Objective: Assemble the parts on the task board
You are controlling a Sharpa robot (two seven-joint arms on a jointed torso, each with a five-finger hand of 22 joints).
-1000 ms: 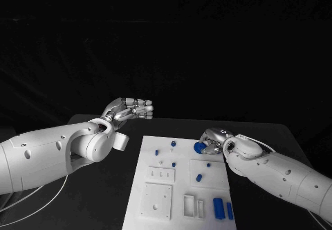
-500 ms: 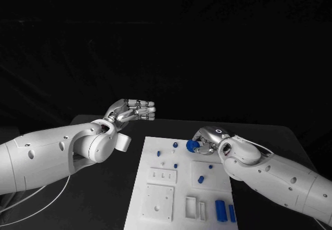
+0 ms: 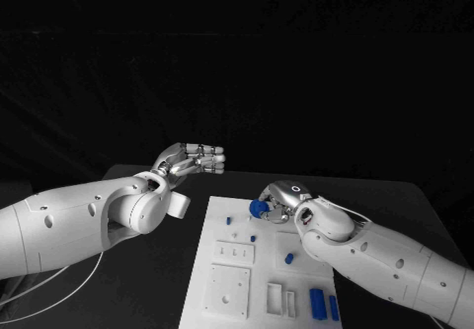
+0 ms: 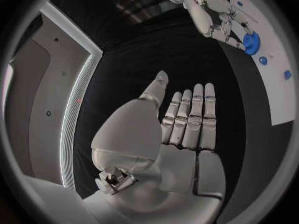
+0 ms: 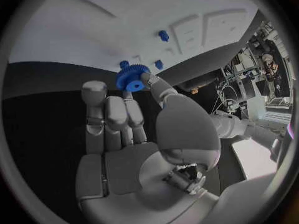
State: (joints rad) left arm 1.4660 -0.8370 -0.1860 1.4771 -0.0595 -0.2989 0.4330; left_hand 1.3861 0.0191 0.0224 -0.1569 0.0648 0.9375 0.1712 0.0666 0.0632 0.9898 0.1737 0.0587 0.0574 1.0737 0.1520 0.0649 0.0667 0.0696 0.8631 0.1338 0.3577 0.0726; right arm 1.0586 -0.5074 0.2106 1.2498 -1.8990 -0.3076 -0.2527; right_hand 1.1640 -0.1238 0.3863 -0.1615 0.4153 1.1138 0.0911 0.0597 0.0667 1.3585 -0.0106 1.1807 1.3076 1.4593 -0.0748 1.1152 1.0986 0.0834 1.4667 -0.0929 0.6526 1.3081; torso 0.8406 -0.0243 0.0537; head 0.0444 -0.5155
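In the head view, the right hand (image 3: 279, 203) is pinching a blue gear (image 3: 259, 208) just above the far end of the white task board (image 3: 222, 305), close to a small blue peg (image 3: 230, 221) standing in the board. The left hand (image 3: 196, 159) is hanging over the black table (image 3: 148, 274) beyond the board's far left corner, holding nothing. Nearer the robot, the board is carrying raised white blocks, an open slotted holder (image 3: 277, 299) whose contents cannot be made out, and two blue cylinders (image 3: 322, 302) lying side by side at its near right corner.

In the left wrist view, the left hand (image 4: 181, 129) is lying flat, its fingers straight and together, empty — while the other hand's fingers are showing closed around the gear (image 4: 251, 41) at the board's edge.

In the right wrist view, the gear (image 5: 131, 78) is sitting between a fingertip and the thumb, toothed rim and centre hole clearly showing, with blue pegs (image 5: 163, 35) standing on the board beyond it.

The step in hand looks like seating the gear on a peg. Doing it well probably means keeping the gear level, lining its centre hole over the peg before lowering, and easing the pinch only once it is sitting flat — a tilted gear may jam.
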